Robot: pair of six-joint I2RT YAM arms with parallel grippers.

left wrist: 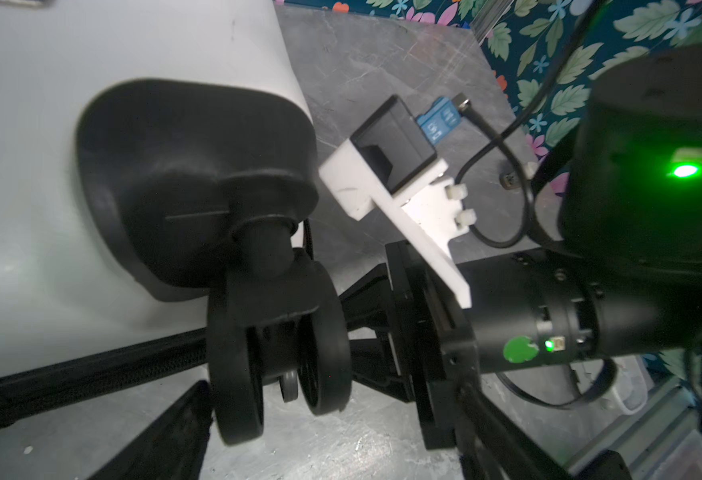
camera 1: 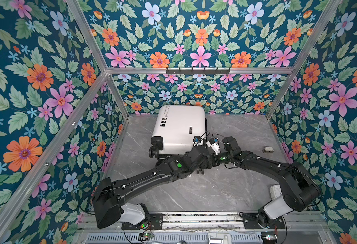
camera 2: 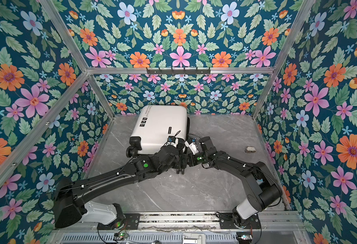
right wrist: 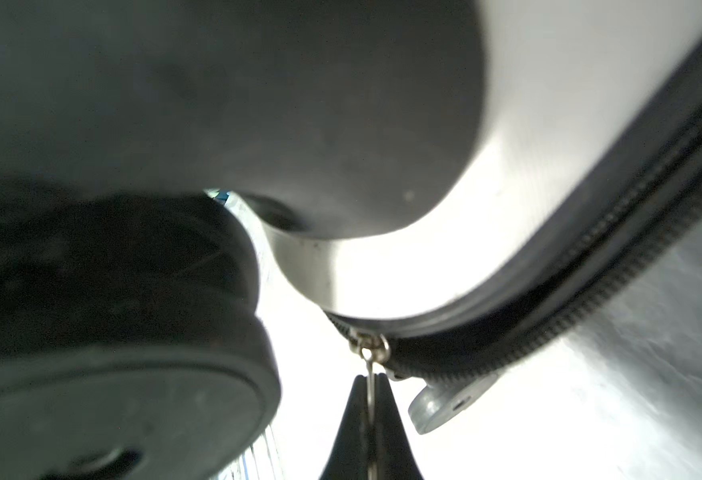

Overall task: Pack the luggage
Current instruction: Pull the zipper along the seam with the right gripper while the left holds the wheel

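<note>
Plainly, in both top views the luggage point(camera 1: 179, 126), a small white hard-shell suitcase with rounded corners, lies flat and shut toward 12 o'clock on the grey marbled table point(camera 1: 211, 190). Both black arms meet at its 5 o'clock corner, where their wrists hide the claws. A small grey lump point(camera 2: 250, 150) sits alone at 3 o'clock.

The left wrist view supplies what is hidden there. The left claw point(left wrist: 328, 419) stands apart, its fingers either side of the black twin corner wheel point(left wrist: 283, 357), probably placed to steady the case. The right arm's white camera bracket point(left wrist: 386, 195) shows close by.

Only the right wrist view shows the grip. The right claw point(right wrist: 369, 399) is clamped together on a thin metal zipper pull point(right wrist: 369, 368), which hangs from the slider on the black zip point(right wrist: 590, 299) just beside the wheel. A second round metal tab point(right wrist: 441, 405) lies free next to it. Holding the pull suits dragging the zip round the corner, though which way cannot be told.
</note>
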